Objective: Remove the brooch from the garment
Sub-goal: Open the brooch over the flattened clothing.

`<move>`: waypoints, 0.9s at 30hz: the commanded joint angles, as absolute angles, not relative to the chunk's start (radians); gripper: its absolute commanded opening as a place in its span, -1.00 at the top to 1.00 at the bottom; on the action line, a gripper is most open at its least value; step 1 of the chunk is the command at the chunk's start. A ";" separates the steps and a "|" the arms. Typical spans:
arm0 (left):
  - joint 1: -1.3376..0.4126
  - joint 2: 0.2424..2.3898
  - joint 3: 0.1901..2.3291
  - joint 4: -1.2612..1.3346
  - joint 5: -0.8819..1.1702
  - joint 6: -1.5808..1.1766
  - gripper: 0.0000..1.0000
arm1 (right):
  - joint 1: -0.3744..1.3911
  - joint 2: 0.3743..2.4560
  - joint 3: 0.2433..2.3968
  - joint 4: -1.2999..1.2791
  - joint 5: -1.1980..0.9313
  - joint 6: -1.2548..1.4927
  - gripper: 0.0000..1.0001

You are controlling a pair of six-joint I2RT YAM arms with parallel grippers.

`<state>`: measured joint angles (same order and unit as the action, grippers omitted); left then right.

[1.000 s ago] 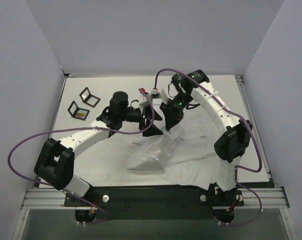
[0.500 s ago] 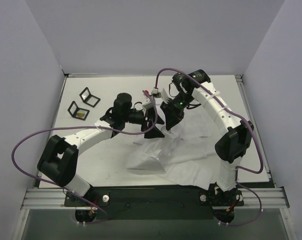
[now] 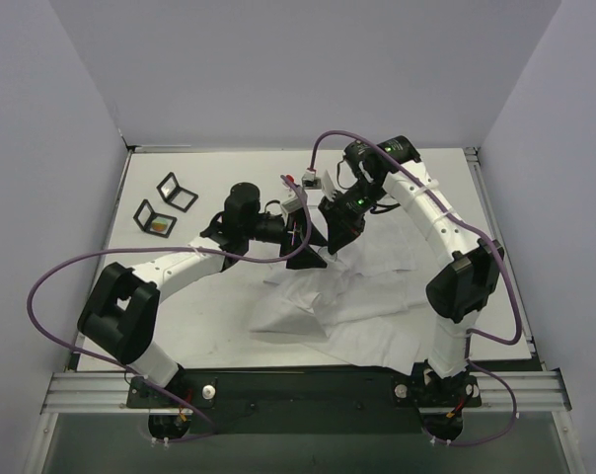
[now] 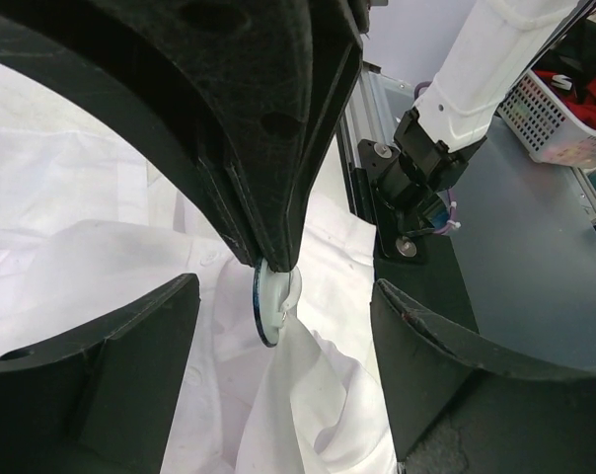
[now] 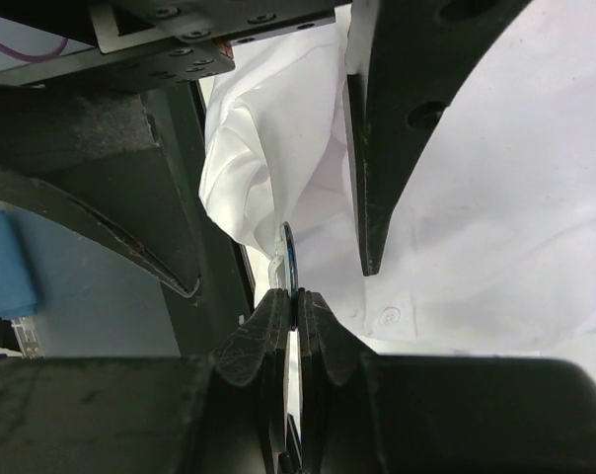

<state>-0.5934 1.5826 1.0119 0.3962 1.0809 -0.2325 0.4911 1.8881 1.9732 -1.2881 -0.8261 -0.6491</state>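
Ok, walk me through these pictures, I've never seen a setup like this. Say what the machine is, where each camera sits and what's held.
These are two robot arms bolted to a table. One picture looks down from above and behind them; the other two come from a camera on each wrist. A large white shirt, the garment, lies crumpled on it, with two small black-framed squares to the left. The right end effector is pinched shut on a round disc, the brooch, with cloth peaking up to it. The left end effector is open, its fingers either side of the brooch.
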 commanded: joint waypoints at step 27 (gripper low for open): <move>-0.595 1.600 1.026 0.449 1.103 -0.252 0.23 | 0.502 1.848 2.010 -1.304 -0.888 -0.638 1.00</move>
<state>-0.5934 1.6032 1.0119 0.4080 1.0863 -0.2531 0.4927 1.8881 1.9923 -1.2789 -0.8436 -0.6357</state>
